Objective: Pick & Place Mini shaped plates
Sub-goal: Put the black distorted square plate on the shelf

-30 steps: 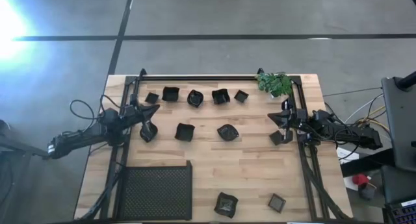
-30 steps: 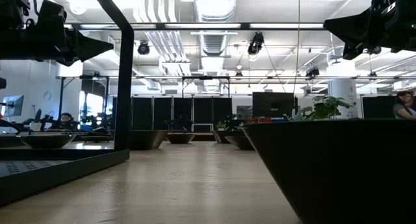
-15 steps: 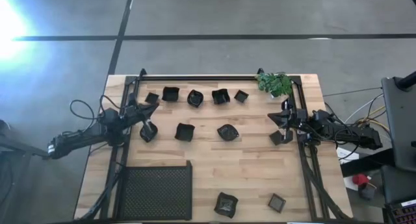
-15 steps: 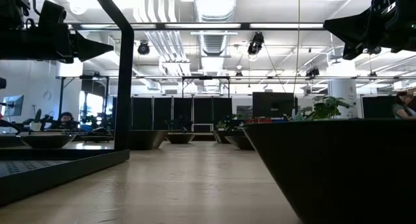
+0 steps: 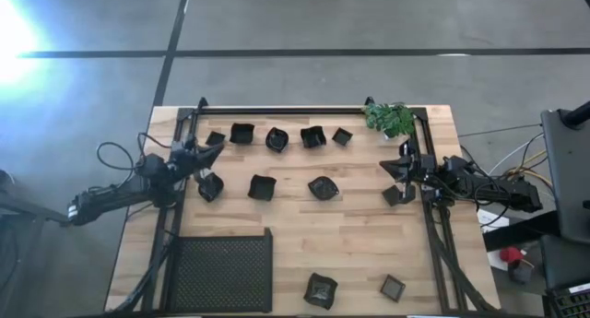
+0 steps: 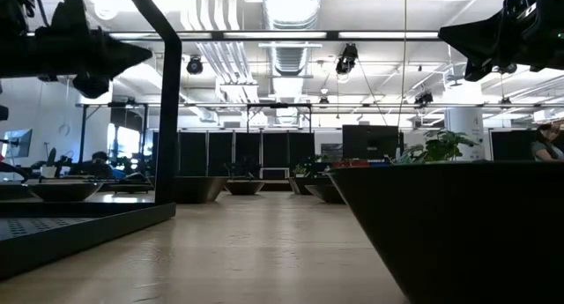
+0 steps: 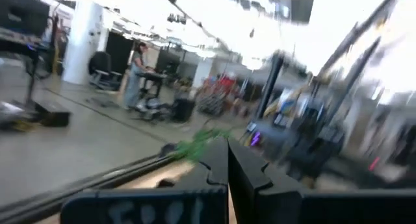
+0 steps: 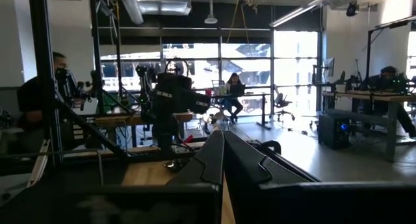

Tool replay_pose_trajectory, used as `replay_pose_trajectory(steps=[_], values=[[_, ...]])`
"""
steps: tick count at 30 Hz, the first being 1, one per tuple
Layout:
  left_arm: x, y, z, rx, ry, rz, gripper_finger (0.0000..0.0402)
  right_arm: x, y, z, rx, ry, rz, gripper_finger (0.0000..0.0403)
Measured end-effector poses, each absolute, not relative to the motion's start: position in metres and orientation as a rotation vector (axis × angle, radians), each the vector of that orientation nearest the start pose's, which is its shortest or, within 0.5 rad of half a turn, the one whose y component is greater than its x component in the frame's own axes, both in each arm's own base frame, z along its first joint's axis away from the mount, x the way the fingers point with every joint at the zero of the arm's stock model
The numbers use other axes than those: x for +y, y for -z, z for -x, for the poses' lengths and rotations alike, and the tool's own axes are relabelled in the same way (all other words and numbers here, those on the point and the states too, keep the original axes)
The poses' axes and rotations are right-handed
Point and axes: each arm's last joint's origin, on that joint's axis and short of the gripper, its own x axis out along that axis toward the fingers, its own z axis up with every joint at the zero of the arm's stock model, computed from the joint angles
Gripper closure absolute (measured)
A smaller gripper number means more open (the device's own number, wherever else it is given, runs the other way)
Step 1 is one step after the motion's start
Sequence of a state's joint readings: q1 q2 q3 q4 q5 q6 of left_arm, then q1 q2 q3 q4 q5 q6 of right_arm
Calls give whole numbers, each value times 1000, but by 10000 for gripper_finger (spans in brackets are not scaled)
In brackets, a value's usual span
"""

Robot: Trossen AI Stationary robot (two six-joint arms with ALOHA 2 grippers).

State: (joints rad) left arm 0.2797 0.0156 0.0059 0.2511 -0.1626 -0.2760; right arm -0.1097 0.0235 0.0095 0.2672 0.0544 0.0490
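Small black plates (image 5: 262, 186) of varied shapes rest on their bases on the wooden table. A far row runs from a small square one (image 5: 215, 138) to another (image 5: 342, 136). More sit mid-table (image 5: 323, 187) and near the front edge (image 5: 321, 289). My left gripper (image 5: 219, 147) is shut and empty. It hovers above the table beside the far row's left end, just beyond a plate (image 5: 210, 186). My right gripper (image 5: 392, 166) is also shut and empty, raised at the right side above a square plate (image 5: 393, 195).
A black mesh tray (image 5: 221, 272) lies at the near left. A green leafy plant (image 5: 389, 119) stands at the far right corner. A black frame (image 5: 277, 110) borders the table's far edge and sides. In the low view, one plate (image 6: 441, 225) looms close. People sit in the room behind.
My left gripper has swung a little toward the table's far edge and turned, staying shut. The plate beneath its wrist now shows more fully. The right arm and all plates have kept still.
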Motion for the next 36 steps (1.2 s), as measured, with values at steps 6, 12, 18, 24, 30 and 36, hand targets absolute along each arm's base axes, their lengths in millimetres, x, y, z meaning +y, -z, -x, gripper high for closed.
replay_pose_trajectory(steps=[6, 12, 18, 24, 30, 36], values=[[29, -200, -87, -382, -362, 280, 402, -12, -190, -95, -258, 157, -42, 394], [28, -229, -83, -273, -382, 280, 402, -12, -191, -95, -258, 157, -41, 394], [30, -252, -86, -36, -468, 324, 402, -12, -191, -95, -258, 157, -41, 394], [33, -270, -95, 219, -519, 383, 402, -12, -191, -95, -258, 157, -40, 394], [37, -285, -110, 363, -563, 464, 402, -12, -190, -95, -258, 158, -36, 394], [44, -286, -133, 495, -595, 477, 402, -12, -190, -95, -257, 158, -34, 394]])
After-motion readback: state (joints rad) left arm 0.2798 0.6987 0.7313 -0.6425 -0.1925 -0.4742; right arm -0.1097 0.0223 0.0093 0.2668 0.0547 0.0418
